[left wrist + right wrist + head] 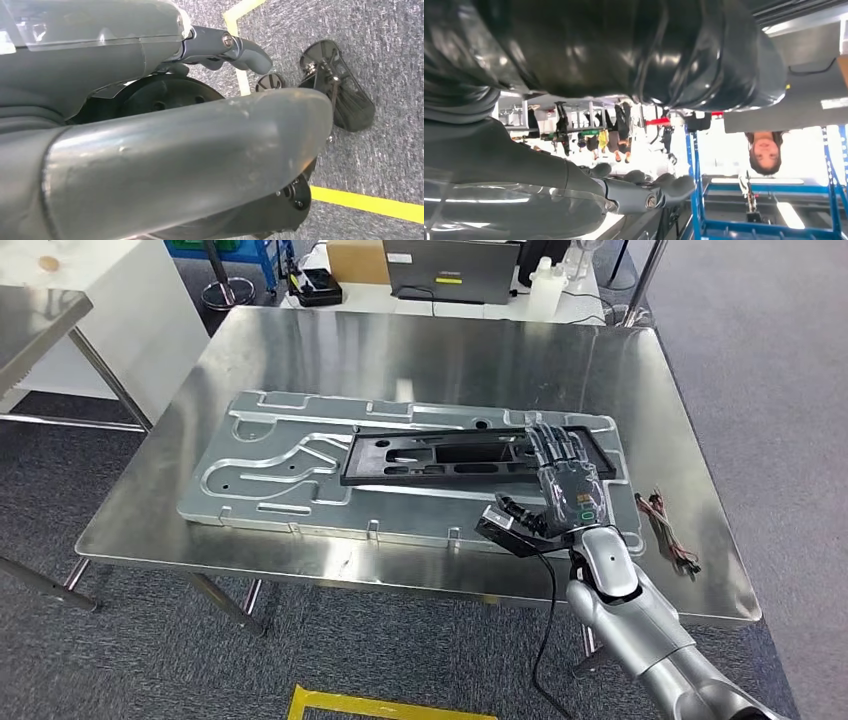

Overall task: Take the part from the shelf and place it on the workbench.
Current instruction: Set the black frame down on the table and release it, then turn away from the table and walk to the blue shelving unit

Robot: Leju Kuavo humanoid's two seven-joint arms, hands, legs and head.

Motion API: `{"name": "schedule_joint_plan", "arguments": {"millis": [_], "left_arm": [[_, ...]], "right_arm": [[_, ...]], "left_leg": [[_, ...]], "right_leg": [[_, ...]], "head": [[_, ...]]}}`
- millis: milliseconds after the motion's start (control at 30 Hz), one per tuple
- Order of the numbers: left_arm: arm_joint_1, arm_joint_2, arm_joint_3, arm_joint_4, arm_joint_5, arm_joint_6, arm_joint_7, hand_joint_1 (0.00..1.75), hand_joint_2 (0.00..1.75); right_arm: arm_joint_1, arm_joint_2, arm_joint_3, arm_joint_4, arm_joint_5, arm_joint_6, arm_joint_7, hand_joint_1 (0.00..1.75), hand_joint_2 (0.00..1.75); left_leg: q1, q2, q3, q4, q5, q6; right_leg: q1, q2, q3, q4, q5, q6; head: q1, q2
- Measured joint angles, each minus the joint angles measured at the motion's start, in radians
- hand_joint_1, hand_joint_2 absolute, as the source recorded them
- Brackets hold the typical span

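Where the steel table (300, 350) carries a large aluminium plate (250, 475), the black part (440, 458) lies flat on that plate, near its right end; the right hand (568, 483) rests over the part's right end, fingers (552, 445) stretched out flat and gripping nothing; a wire bundle (668, 530) lies on the table just right of the plate; the left hand (150, 55) hangs over grey carpet, thumb (245, 50) extended, whether its fingers are open or closed I cannot tell.
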Motion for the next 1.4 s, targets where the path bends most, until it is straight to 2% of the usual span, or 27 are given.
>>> {"name": "schedule_joint_plan", "arguments": {"millis": [67,133,167,200,233,300,367,400,500,533,567,633,667,700,733,800,833,900,933,1000,1067,1133,1167,1200,1267,1333,1400], "left_arm": [[-0.001,0.001,0.0,0.0,0.0,0.0,-0.001,0.0,0.0],[-0.003,0.001,0.0,0.0,0.0,0.0,-0.001,0.0,0.0],[-0.003,0.001,0.0,0.0,0.0,0.0,-0.002,0.0,0.0],[-0.004,0.001,0.0,0.0,0.0,0.0,-0.002,0.0,0.0],[-0.004,0.002,0.0,0.0,0.0,-0.001,-0.003,0.0,0.0],[-0.001,0.003,0.0,0.0,0.0,0.001,-0.004,0.0,0.0],[0.006,0.005,0.0,0.0,-0.001,0.002,-0.004,0.0,0.0],[0.007,0.005,0.0,0.0,-0.001,0.002,-0.004,0.0,0.0],[0.008,0.004,0.0,0.0,0.0,0.003,-0.004,0.0,0.0],[0.008,0.003,0.0,0.0,0.0,0.003,-0.005,0.0,0.0],[0.007,0.002,0.0,0.0,0.0,0.004,-0.007,0.0,0.0],[0.002,0.002,0.0,0.0,0.0,0.004,-0.011,0.0,0.0],[0.0,0.002,0.0,0.0,0.0,0.004,-0.012,0.0,0.0],[-0.002,0.002,0.0,0.0,0.0,0.005,-0.013,0.0,0.0],[-0.005,0.002,0.0,0.0,-0.001,0.005,-0.013,0.0,0.0],[-0.01,0.002,0.0,0.0,-0.003,0.006,-0.01,0.0,0.0],[-0.012,0.002,0.0,0.0,-0.005,0.007,-0.007,0.0,0.0],[-0.015,0.002,0.0,0.0,-0.008,0.008,-0.001,0.0,0.0],[-0.016,0.002,0.0,0.0,-0.01,0.008,0.001,0.0,0.0],[-0.015,0.003,0.0,0.0,-0.011,0.01,0.004,0.0,0.0],[-0.016,0.004,0.0,0.0,-0.01,0.015,0.006,0.0,0.0],[-0.019,0.005,0.0,0.0,-0.01,0.023,0.007,0.0,0.0],[-0.021,0.005,0.0,0.0,-0.01,0.028,0.007,0.0,0.0],[-0.022,0.005,0.0,0.0,-0.01,0.031,0.007,0.0,0.0],[-0.023,0.005,0.0,0.0,-0.011,0.037,0.007,0.0,0.0],[-0.019,0.006,0.0,0.0,-0.014,0.042,0.007,0.0,0.0],[-0.011,0.007,0.0,0.0,-0.016,0.045,0.007,0.0,0.0]], "right_arm": [[0.001,0.0,0.001,-0.008,-0.002,0.0,0.0,0.0,0.0],[0.002,0.0,0.002,-0.014,-0.005,0.0,0.001,0.0,0.0],[0.003,0.0,0.002,-0.016,-0.006,0.0,0.001,0.0,0.0],[0.004,0.0,0.002,-0.017,-0.007,0.0,0.001,0.0,0.0],[0.005,0.0,0.002,-0.019,-0.007,0.0,0.001,0.0,0.0],[0.007,-0.002,0.003,-0.025,-0.008,0.0,0.001,0.0,0.0],[0.007,-0.004,0.004,-0.031,-0.009,0.0,0.001,0.0,0.0],[0.007,-0.006,0.004,-0.033,-0.009,0.0,0.001,0.0,0.0],[0.01,-0.01,0.006,-0.035,-0.01,0.0,0.002,0.0,0.0],[0.012,-0.012,0.007,-0.035,-0.01,0.001,0.002,0.0,0.0],[0.012,-0.014,0.008,-0.036,-0.01,0.002,0.002,0.0,0.0],[0.007,-0.013,0.009,-0.032,-0.007,0.002,0.001,0.0,0.0],[0.001,-0.008,0.01,-0.026,-0.002,0.001,0.001,0.0,0.0],[-0.007,0.001,0.011,-0.015,0.003,-0.001,0.001,0.0,0.0],[-0.018,0.011,0.013,0.0,0.009,-0.004,0.002,0.0,0.0],[-0.047,0.034,0.018,0.034,0.018,-0.012,0.003,0.0,0.0],[-0.063,0.045,0.021,0.05,0.021,-0.015,0.004,0.0,0.0],[-0.093,0.063,0.025,0.077,0.025,-0.023,0.005,0.0,0.0],[-0.104,0.07,0.027,0.089,0.026,-0.028,0.005,0.0,0.0],[-0.115,0.082,0.03,0.112,0.027,-0.035,0.005,0.0,0.0],[-0.119,0.093,0.033,0.129,0.028,-0.039,0.005,0.0,0.0],[-0.121,0.102,0.035,0.137,0.029,-0.04,0.005,0.0,0.0],[-0.121,0.104,0.035,0.141,0.029,-0.041,0.005,0.0,0.0],[-0.121,0.105,0.036,0.145,0.03,-0.042,0.005,0.0,0.0],[-0.12,0.105,0.035,0.152,0.031,-0.043,0.005,0.0,0.0],[-0.119,0.106,0.035,0.155,0.032,-0.046,0.005,0.0,0.0],[-0.117,0.105,0.032,0.154,0.033,-0.05,0.005,0.0,0.0]], "left_leg": [[0.002,-0.001,-0.026,0.065,-0.062,-0.011],[0.004,-0.002,-0.065,0.191,-0.149,-0.019],[0.004,-0.002,-0.077,0.245,-0.174,-0.02],[0.004,-0.002,-0.075,0.272,-0.178,-0.019],[0.004,-0.002,-0.054,0.26,-0.161,-0.015],[0.001,-0.005,0.035,0.138,-0.106,0.001],[-0.005,-0.008,0.12,0.001,-0.088,0.016],[-0.009,-0.01,0.138,-0.035,-0.089,0.02],[-0.009,-0.009,0.124,-0.063,-0.058,0.03],[-0.006,-0.007,0.114,-0.07,-0.04,0.038],[-0.002,-0.005,0.101,-0.077,-0.023,0.044],[-0.003,-0.002,0.067,-0.078,0.007,0.05],[-0.003,-0.001,0.047,-0.077,0.02,0.049],[-0.003,0.001,0.028,-0.074,0.034,0.048],[-0.003,0.002,0.008,-0.07,0.046,0.046],[-0.003,0.005,-0.028,-0.058,0.066,0.04],[-0.005,0.005,-0.044,-0.049,0.073,0.036],[-0.007,0.004,-0.062,-0.034,0.087,0.027],[-0.008,0.004,-0.066,-0.031,0.095,0.021],[-0.007,0.001,-0.071,-0.03,0.106,0.009],[-0.004,-0.002,-0.09,0.009,0.056,-0.005],[0.003,-0.004,-0.125,0.124,-0.052,-0.018],[0.006,-0.004,-0.139,0.193,-0.091,-0.023],[0.008,-0.004,-0.144,0.247,-0.105,-0.027],[0.013,-0.004,-0.109,0.265,-0.068,-0.03],[0.017,-0.005,-0.004,0.149,-0.033,-0.03],[0.014,-0.012,0.097,0.006,-0.056,-0.022]], "right_leg": [[-0.002,-0.002,-0.016,-0.003,0.015,-0.017],[0.002,-0.002,-0.036,-0.002,0.03,-0.024],[0.004,-0.002,-0.046,-0.002,0.039,-0.025],[0.007,-0.002,-0.057,-0.002,0.047,-0.026],[0.01,-0.002,-0.067,-0.001,0.056,-0.026],[0.015,0.001,-0.084,0.0,0.073,-0.024],[0.017,0.003,-0.093,-0.002,0.09,-0.017],[0.016,0.003,-0.094,-0.005,0.099,-0.011],[0.013,0.002,-0.1,-0.019,0.118,0.009],[0.013,0.002,-0.108,-0.009,0.097,0.012],[0.014,0.002,-0.119,0.02,0.056,0.015],[0.011,0.002,-0.148,0.132,-0.052,0.02],[0.011,0.002,-0.158,0.196,-0.083,0.024],[0.01,0.002,-0.158,0.245,-0.088,0.027],[0.008,0.001,-0.146,0.265,-0.068,0.029],[0.004,0.0,-0.067,0.2,-0.012,0.031],[0.004,0.0,-0.007,0.125,-0.011,0.03],[0.007,0.0,0.086,-0.01,-0.047,0.021],[0.011,-0.001,0.105,-0.043,-0.063,0.014],[0.01,-0.004,0.098,-0.051,-0.053,-0.001],[0.005,-0.01,0.078,-0.053,-0.028,-0.018],[0.004,-0.012,0.047,-0.052,-0.002,-0.026],[0.004,-0.012,0.029,-0.05,0.01,-0.025],[0.004,-0.013,0.012,-0.048,0.022,-0.024],[0.003,-0.013,-0.021,-0.041,0.043,-0.018],[0.002,-0.011,-0.048,-0.032,0.061,-0.009],[0.003,-0.008,-0.064,-0.025,0.077,0.004]], "head": [[0.0,0.0],[0.0,0.0],[0.0,0.0],[0.0,0.0],[0.0,0.0],[0.0,0.0],[0.0,0.0],[0.0,0.0],[0.0,0.0],[0.0,0.0],[0.0,0.0],[0.0,0.0],[0.0,0.0],[0.0,0.0],[0.0,0.0],[0.0,0.0],[0.0,0.0],[0.0,0.0],[0.0,0.0],[0.0,0.0],[0.0,0.0],[-0.001,0.0],[0.0,0.0],[-0.001,0.0],[0.0,0.0],[-0.001,0.0],[0.0,0.0]]}}
